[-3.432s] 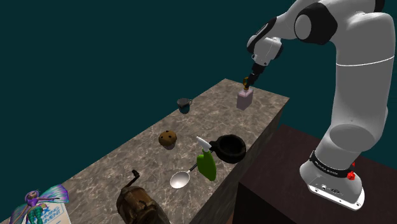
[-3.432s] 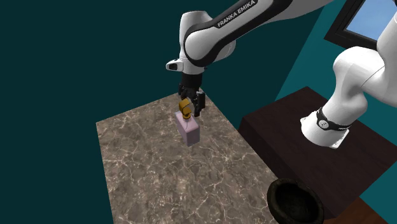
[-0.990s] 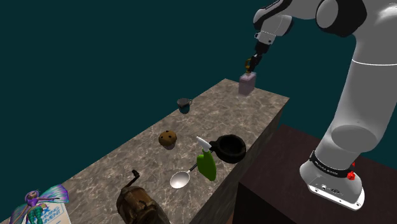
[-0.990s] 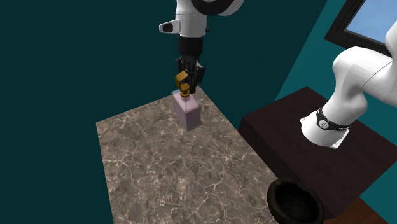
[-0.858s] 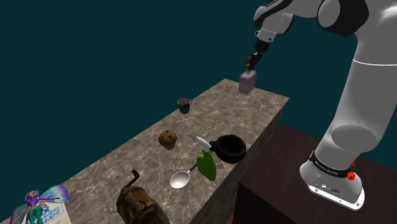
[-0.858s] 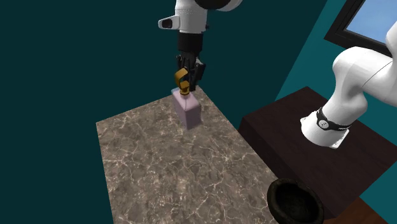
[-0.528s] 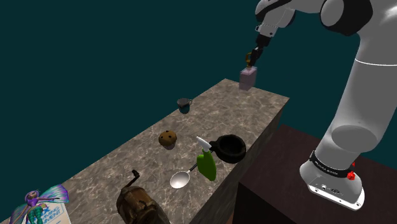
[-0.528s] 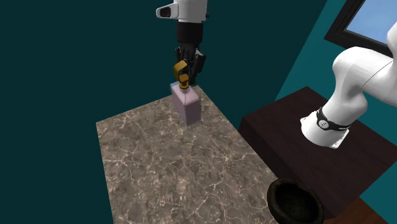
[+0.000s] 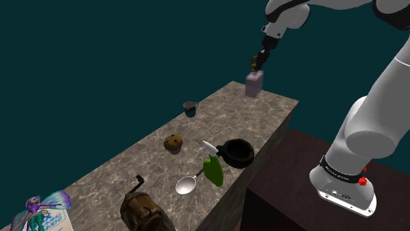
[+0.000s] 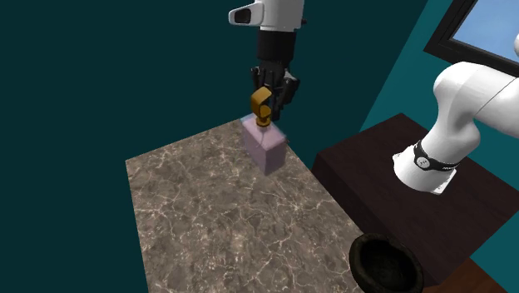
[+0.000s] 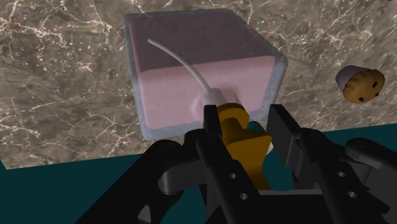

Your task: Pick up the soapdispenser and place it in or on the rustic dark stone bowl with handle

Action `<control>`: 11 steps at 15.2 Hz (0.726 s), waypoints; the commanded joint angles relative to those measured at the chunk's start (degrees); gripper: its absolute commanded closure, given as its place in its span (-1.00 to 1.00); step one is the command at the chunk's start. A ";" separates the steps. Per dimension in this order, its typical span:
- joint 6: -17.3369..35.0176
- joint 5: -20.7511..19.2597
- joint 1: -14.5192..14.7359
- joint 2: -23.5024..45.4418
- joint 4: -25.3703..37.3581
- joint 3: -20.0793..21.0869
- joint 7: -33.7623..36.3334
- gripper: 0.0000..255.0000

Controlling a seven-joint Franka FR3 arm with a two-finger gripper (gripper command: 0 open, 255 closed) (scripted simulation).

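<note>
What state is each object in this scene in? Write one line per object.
soap dispenser, gripped by its gold pump, lifted off the counter
claw, shut on the pump
dark bowl, upright on the counter, empty
mug, upright
spoon, lying flat

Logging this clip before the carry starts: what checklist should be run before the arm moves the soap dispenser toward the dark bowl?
1. Grip: the gripper clasps the soap dispenser by its gold pump: ok.
2. Lift: the dispenser sits higher than 3.4 s ago in both exterior views: ok.
3. Target: the bowl stands open, nothing seen inside: ok.
4. Route: the muffin and the mug lie low, aside from the line to the bowl: ok.
5. Neighbours: the green object lies close beside the bowl; touching or not: cannot tell.
</note>
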 commanded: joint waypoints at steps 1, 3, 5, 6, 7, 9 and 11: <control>1.47 -2.73 0.72 -4.82 -4.35 1.84 3.70 1.00; 2.52 -4.68 1.02 -8.81 -7.94 4.07 7.17 1.00; 3.30 -6.19 1.13 -12.50 -11.25 6.46 10.54 1.00; 3.61 -6.80 1.17 -14.24 -12.80 7.68 12.18 1.00; 3.88 -7.30 1.19 -15.93 -14.29 8.93 13.80 1.00; 4.28 -8.03 1.27 -19.12 -17.06 11.44 16.96 1.00; 4.54 -8.42 1.42 -22.09 -19.58 13.98 20.04 1.00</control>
